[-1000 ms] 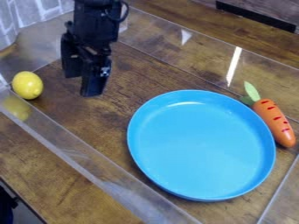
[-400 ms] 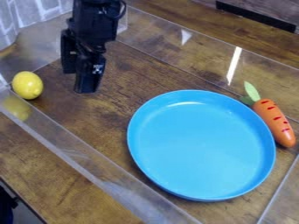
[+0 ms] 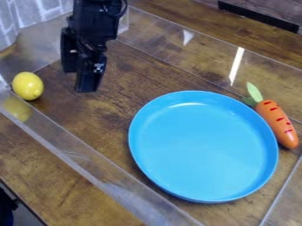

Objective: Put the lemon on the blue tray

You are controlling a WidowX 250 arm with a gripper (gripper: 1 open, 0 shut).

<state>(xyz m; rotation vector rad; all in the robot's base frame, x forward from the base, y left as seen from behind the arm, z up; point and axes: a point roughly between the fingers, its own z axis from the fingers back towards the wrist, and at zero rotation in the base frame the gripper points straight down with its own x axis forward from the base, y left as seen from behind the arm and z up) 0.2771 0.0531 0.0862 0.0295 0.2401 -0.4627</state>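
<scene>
The lemon (image 3: 27, 86) is small, bright yellow and rests on the wooden table at the far left. The blue tray (image 3: 165, 152), a big round sky-blue dish with a raised rim, lies at centre right and holds nothing. My black gripper (image 3: 81, 78) hangs above the table just right of the lemon, a short gap away from it. Its fingers point down and stand open with nothing between them.
An orange toy carrot (image 3: 276, 120) with a green top lies just past the tray's right rim. Low clear acrylic walls stand around the work area, also along the back and right.
The gripper has shifted slightly left toward the lemon and a little up. Lemon, tray and carrot have not moved.
</scene>
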